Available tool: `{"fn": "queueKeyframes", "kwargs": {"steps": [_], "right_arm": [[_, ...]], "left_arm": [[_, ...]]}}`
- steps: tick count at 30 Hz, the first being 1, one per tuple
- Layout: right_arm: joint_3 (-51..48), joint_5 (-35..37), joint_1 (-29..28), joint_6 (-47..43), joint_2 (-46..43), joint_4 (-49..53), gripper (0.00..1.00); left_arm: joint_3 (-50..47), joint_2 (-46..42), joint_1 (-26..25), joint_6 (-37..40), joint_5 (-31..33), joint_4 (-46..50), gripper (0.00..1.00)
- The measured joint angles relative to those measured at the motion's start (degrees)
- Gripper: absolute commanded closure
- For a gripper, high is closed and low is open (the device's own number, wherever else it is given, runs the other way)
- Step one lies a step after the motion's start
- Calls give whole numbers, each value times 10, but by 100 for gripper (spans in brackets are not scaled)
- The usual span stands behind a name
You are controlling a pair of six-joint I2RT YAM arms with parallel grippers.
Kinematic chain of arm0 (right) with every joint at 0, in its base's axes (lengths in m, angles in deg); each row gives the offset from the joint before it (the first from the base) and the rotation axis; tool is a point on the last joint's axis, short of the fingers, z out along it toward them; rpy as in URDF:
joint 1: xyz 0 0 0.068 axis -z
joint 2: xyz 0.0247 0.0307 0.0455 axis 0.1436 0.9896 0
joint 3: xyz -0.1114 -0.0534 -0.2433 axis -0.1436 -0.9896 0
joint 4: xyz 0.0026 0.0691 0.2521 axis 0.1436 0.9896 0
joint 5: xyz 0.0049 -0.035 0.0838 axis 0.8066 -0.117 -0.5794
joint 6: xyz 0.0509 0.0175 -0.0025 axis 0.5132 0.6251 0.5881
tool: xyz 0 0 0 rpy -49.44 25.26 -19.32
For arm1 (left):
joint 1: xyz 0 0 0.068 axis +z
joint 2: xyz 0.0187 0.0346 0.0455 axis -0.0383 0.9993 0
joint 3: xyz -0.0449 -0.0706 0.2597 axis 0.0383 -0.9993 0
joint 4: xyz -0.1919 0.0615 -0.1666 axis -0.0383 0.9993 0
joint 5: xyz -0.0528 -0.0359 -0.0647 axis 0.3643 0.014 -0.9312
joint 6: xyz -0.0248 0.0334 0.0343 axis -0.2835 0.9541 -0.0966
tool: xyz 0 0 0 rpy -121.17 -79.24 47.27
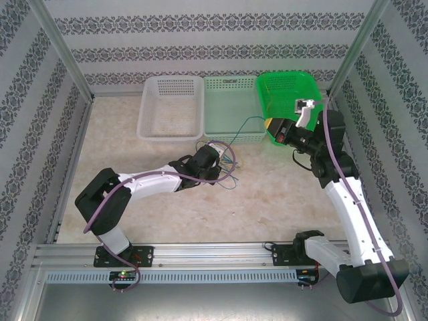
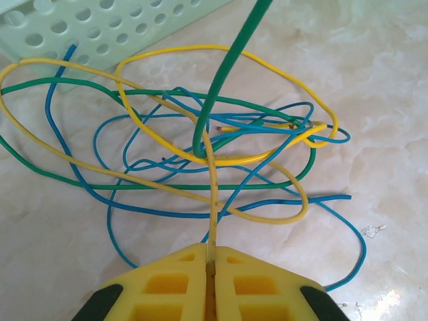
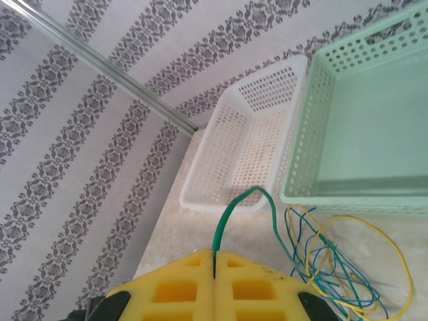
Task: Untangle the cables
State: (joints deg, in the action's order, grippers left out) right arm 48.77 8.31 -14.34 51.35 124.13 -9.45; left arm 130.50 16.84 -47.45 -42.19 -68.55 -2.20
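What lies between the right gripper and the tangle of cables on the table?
One dark green cable, clamped in the right gripper, arcs across to the tangle. The right wrist view shows it.

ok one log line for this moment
left tool: shut on yellow cable | right tool: shut on green cable | tangle: not cleared

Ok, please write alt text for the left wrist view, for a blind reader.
The shut left gripper pinches a yellow cable that runs into a loose tangle with blue cable and green cable on a pale table. A mint basket corner shows top left.
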Motion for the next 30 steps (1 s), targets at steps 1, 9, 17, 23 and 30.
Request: {"fn": "queueKeyframes", "kwargs": {"steps": [1, 9, 17, 23, 30], "right_arm": [[0, 1, 2, 0, -5, 0, 100], [-15, 24, 15, 4, -48, -14, 100], [-82, 41, 5, 33, -57, -83, 100], [-104, 40, -17, 66, -43, -145, 100], [-134, 40, -49, 108, -33, -209, 100]], "left_arm": [[-1, 0, 0, 0, 1, 0, 86], [-13, 0, 3, -2, -17, 1, 38], [-52, -46, 4, 4, -50, -6, 2], [-54, -97, 4, 2, -40, -17, 0], [19, -68, 5, -2, -67, -44, 2]]}}
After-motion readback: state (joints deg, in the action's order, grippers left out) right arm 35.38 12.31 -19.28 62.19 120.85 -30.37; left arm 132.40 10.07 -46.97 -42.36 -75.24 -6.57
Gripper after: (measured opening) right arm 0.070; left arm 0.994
